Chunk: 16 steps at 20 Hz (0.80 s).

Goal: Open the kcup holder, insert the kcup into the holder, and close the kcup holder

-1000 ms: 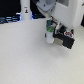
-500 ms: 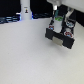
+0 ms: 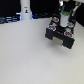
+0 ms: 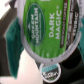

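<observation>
The kcup holder (image 3: pixel 60 36), a dark boxy unit with light marks on its front, stands on the white table at the back on the exterior view's right. My gripper (image 3: pixel 64 21) hangs directly over it, with a spot of green between the fingers. In the wrist view the kcup (image 4: pixel 46 31) fills most of the picture, its bright green lid reading "Green Mountain Dark Magic". It is held close to the camera, with dark fingers (image 4: pixel 10 36) at its sides. Whether the holder is open is unclear in these blurred frames.
A white bottle-like post (image 3: pixel 25 8) stands at the back on the exterior view's left, against a dark background. The white tabletop (image 3: pixel 30 57) spreads in front of the holder. A small round green-and-white label (image 4: pixel 50 72) shows beyond the pod.
The arm has moved toward the exterior view's right with the pod, from beside the holder to directly over it. The holder and the post have stayed put.
</observation>
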Motion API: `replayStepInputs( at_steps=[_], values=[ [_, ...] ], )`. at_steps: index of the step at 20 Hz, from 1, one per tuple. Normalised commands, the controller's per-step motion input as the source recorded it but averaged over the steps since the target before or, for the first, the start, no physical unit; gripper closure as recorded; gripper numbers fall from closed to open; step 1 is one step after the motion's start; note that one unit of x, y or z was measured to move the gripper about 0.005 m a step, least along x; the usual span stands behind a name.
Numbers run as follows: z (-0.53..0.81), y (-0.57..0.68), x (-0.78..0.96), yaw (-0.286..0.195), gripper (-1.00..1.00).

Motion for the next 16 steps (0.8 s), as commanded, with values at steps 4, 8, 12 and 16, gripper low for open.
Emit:
replayStepInputs(
  at_steps=[4,8,12,16],
  values=[
    [-0.01,0.41,-0.34,0.111,1.00],
    [-0.02,0.32,-0.33,0.122,1.00],
    [-0.13,0.13,-0.27,0.101,1.00],
    [-0.20,0.06,-0.21,0.082,1.00]
  ],
)
